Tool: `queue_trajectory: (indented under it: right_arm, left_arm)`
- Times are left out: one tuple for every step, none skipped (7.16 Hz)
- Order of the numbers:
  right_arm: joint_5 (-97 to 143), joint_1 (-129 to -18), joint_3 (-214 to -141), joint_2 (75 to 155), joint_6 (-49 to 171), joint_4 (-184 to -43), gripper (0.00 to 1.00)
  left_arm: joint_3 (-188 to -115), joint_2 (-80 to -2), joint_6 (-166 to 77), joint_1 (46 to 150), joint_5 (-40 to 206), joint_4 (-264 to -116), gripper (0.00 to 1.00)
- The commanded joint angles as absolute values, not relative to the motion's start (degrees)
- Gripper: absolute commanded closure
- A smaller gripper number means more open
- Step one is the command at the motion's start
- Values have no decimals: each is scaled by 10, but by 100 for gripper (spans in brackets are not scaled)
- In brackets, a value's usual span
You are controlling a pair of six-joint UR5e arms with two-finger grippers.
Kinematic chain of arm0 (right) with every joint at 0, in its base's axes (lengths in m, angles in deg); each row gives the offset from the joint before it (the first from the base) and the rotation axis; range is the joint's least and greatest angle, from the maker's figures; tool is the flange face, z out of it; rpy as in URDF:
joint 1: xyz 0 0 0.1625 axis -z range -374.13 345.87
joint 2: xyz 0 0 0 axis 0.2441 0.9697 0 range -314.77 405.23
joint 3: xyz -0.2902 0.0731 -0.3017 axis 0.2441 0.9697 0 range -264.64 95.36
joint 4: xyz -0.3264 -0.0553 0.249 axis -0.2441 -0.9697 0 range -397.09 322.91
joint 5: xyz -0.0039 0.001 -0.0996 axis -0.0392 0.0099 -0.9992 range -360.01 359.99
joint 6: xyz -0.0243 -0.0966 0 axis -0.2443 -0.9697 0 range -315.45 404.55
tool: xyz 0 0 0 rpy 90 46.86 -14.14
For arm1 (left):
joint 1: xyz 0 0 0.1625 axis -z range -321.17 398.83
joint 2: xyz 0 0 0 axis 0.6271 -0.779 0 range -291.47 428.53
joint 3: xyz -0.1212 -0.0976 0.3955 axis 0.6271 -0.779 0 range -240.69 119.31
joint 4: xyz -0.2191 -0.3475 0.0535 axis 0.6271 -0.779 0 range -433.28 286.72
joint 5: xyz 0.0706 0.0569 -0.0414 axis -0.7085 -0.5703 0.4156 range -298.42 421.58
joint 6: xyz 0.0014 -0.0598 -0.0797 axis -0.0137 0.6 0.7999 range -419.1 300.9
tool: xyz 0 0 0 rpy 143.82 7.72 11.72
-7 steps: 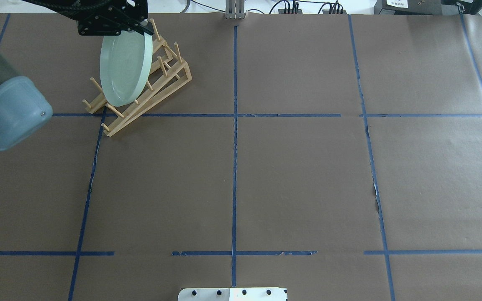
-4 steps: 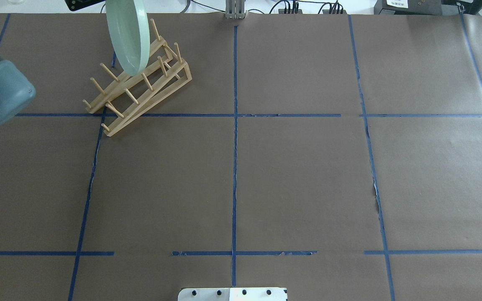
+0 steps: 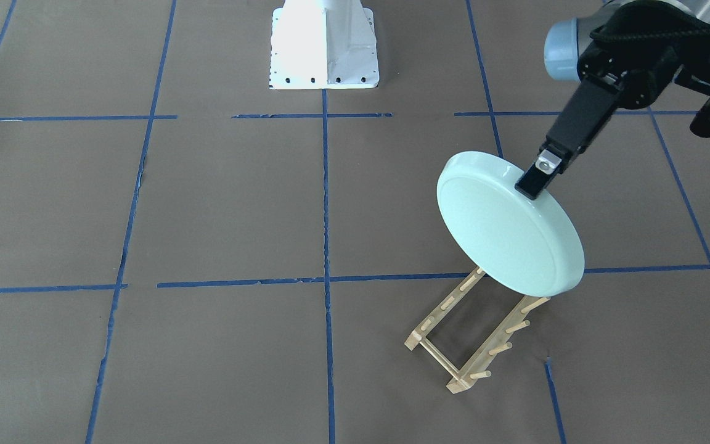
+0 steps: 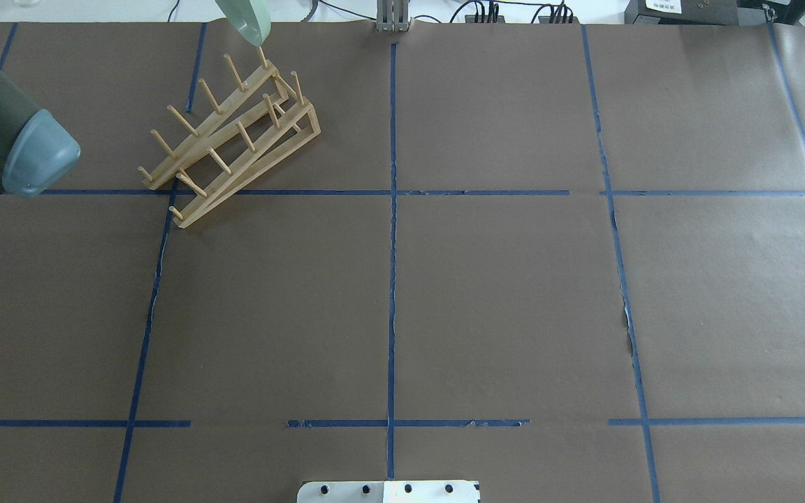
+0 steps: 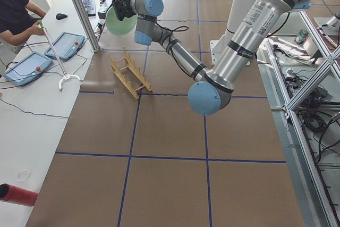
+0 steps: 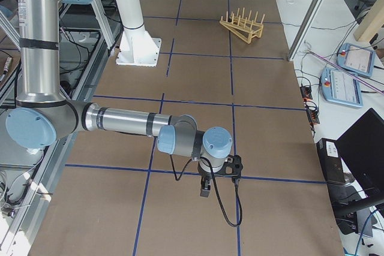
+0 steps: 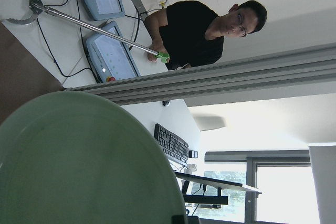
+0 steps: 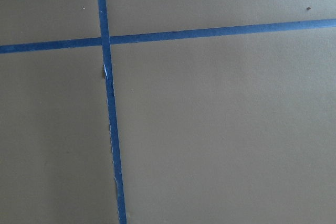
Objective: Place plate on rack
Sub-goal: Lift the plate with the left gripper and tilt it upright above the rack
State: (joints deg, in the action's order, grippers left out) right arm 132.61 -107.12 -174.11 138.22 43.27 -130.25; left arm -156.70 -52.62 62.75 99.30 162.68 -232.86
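Exterior front-facing: left end effector (image 3: pixel 530 185) clamped on upper rim of plate (image 3: pixel 509 231); plate tilted, in the air. Rack (image 3: pixel 472 336) sits on bench (image 3: pixel 207 216) below it, apart, rails diagonal. Left arm nearer. Right end effector (image 6: pixel 204 191): open or closed, cannot tell.

Overhead, the plate (image 4: pixel 247 17) is cut off at the frame's top; in the front view it hides the upper end of the rack (image 3: pixel 492 348).
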Motion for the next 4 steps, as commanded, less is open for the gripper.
queue_trajectory:
  right_arm:
    - [1326,-1071,-1741,1382,433,-1303,0]
    - [1326,-1071,-1741,1382,433,-1303,0]
    - [1326,-1071,-1741,1382,433,-1303,0]
    - [1326,-1071,-1741,1381,433,-1303,0]
  left_arm:
    - [-1492,-525,643,981,1540,-2437,100]
    - [-1469,-527,643,977,1539,-2447,100]
    - [-1464,-526,643,958,1513,-2450,100]
    - [-1459,-525,642,930,1487,-2450,100]
